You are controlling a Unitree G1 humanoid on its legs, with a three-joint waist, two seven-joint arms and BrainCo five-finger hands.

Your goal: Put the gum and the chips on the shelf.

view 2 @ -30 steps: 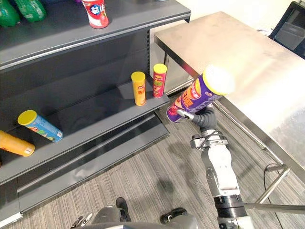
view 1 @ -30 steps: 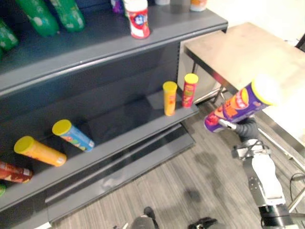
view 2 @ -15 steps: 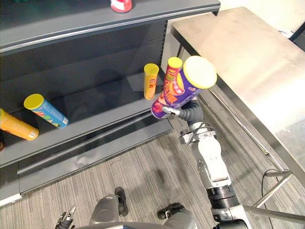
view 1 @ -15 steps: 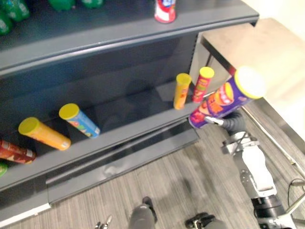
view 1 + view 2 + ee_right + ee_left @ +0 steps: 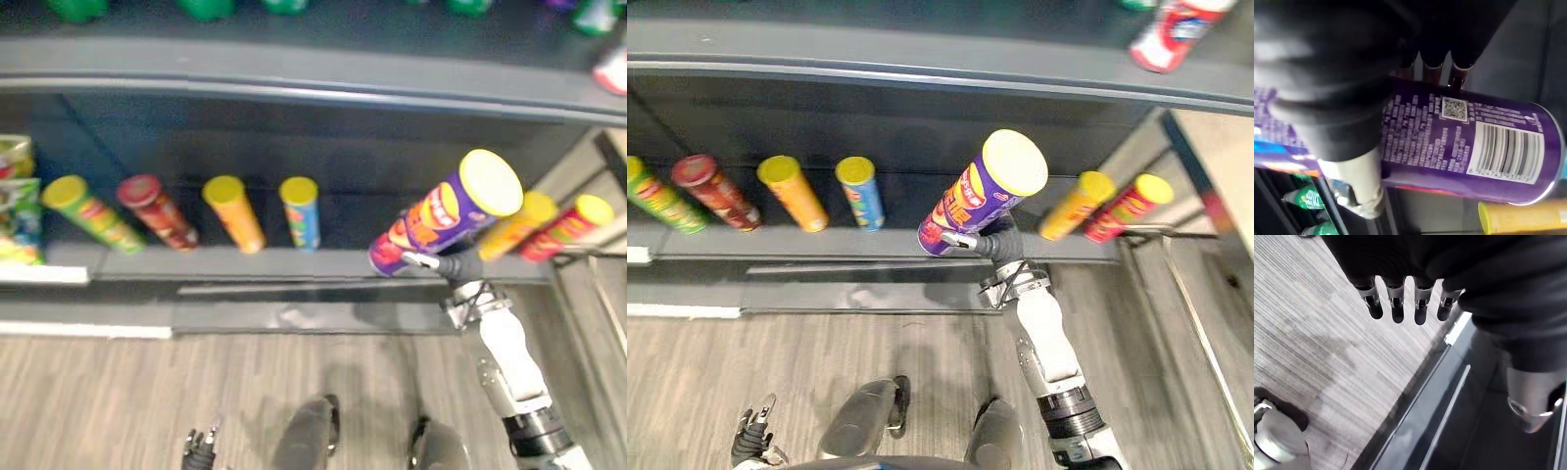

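A purple chips can (image 5: 443, 211) with a yellow lid is tilted in front of the lower shelf (image 5: 245, 262), between a blue can (image 5: 301, 211) and an orange one (image 5: 520, 224). My right hand (image 5: 995, 245) is shut round its lower end; its fingers curl over the purple can (image 5: 1474, 147) in the right wrist view. My left hand (image 5: 1396, 308) hangs low over the floor with straight fingers and holds nothing. A red and white tub (image 5: 1171, 34) stands on the upper shelf (image 5: 294, 83) at the far right.
Along the lower shelf stand a green can (image 5: 91, 211), a red can (image 5: 157, 211) and an orange can (image 5: 235, 213), plus a red can (image 5: 570, 226) at the right end. Green bottles stand on the upper shelf. Striped grey floor (image 5: 118, 392) runs in front.
The camera has swung to face the shelf squarely. My right hand has carried the purple can left past the two right-end cans, up to the lower shelf's front.
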